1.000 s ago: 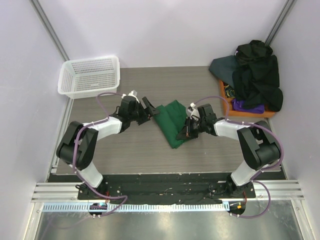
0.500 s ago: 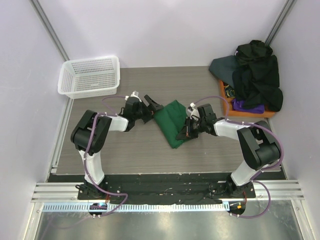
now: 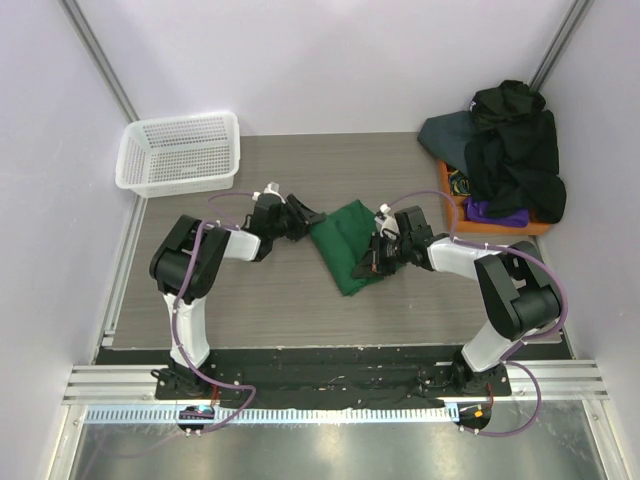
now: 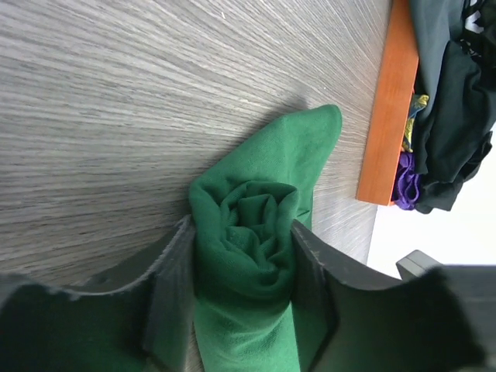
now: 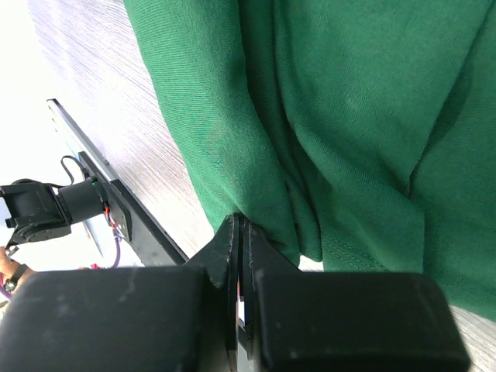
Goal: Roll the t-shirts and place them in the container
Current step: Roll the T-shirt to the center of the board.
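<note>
A dark green t-shirt (image 3: 346, 246) lies partly rolled in the middle of the table. In the left wrist view its rolled end (image 4: 256, 178) shows as a spiral between my two fingers (image 4: 174, 287). My left gripper (image 3: 306, 217) (image 4: 242, 232) is still closing around that rolled end, not yet shut on it. My right gripper (image 3: 372, 258) (image 5: 239, 223) is shut, its tips against the shirt's (image 5: 349, 101) right edge near the hem. Whether cloth is pinched there I cannot tell. More t-shirts (image 3: 515, 150) (image 4: 453, 93), black, slate and purple, are heaped at the back right.
The heap rests on a flat orange tray (image 3: 446, 185) (image 4: 385, 108) at the table's right side. A white mesh basket (image 3: 180, 150) stands at the back left corner. Pale walls close in the table on three sides.
My left gripper moved right onto the shirt's rolled end and its jaws are still closing from wide open around the roll. The right arm and the shirt's right side stayed still.
</note>
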`<state>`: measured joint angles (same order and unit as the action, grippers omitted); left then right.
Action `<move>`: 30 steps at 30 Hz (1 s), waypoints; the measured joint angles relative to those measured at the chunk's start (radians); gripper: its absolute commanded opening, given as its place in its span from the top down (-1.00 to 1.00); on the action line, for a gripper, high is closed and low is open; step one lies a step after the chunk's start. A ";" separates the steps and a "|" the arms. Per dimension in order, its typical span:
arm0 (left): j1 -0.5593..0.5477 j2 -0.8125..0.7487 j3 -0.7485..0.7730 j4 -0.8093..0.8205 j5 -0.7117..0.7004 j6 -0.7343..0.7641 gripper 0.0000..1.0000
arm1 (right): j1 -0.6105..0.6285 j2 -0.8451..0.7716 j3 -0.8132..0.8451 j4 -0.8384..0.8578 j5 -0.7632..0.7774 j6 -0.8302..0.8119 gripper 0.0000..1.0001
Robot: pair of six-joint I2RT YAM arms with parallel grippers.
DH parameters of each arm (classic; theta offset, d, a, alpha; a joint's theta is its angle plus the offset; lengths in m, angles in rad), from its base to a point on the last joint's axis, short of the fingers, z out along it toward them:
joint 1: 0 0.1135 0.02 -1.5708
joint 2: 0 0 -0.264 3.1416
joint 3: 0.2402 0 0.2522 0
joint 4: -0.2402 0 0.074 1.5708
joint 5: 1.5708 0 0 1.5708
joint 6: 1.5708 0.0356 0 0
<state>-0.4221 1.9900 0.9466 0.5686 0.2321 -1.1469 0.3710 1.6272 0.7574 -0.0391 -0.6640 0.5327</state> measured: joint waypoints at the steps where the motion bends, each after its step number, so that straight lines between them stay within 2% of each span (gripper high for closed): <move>1: 0.000 0.000 0.001 -0.002 -0.001 0.002 0.09 | 0.000 0.000 0.000 0.000 0.000 -0.001 0.95; 3: -0.001 -0.001 0.006 -0.018 -0.007 0.004 0.15 | 0.000 0.000 0.002 -0.003 0.001 -0.006 0.71; 4: -0.003 -0.003 0.008 -0.032 -0.014 0.006 0.29 | 0.000 0.000 0.003 -0.007 0.002 -0.008 0.61; 7: -0.014 -0.019 0.037 -0.120 -0.043 0.022 0.47 | 0.011 -0.005 0.022 -0.041 0.027 -0.029 0.52; 10: -0.025 -0.039 0.077 -0.197 -0.071 0.040 0.54 | 0.022 -0.024 0.040 -0.078 0.056 -0.047 0.34; 12: -0.034 -0.053 0.098 -0.243 -0.091 0.055 0.55 | 0.032 -0.040 0.056 -0.111 0.085 -0.062 0.01; 13: -0.037 -0.058 0.105 -0.261 -0.099 0.058 0.55 | 0.038 -0.046 0.064 -0.125 0.098 -0.068 -0.26; 15: -0.041 -0.065 0.119 -0.301 -0.116 0.063 0.55 | 0.056 -0.064 0.084 -0.164 0.141 -0.086 -0.46; 21: -0.048 -0.067 0.134 -0.378 -0.145 0.064 0.55 | 0.178 -0.162 0.155 -0.274 0.371 -0.146 -0.51; 30: -0.050 -0.071 0.155 -0.436 -0.153 0.074 0.53 | 0.562 -0.208 0.248 -0.337 0.924 -0.280 -0.54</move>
<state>-0.4721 1.9194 1.1019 0.1322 0.0792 -1.0729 0.9333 1.4193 1.0058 -0.3759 0.2600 0.2527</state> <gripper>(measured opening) 0.279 0.755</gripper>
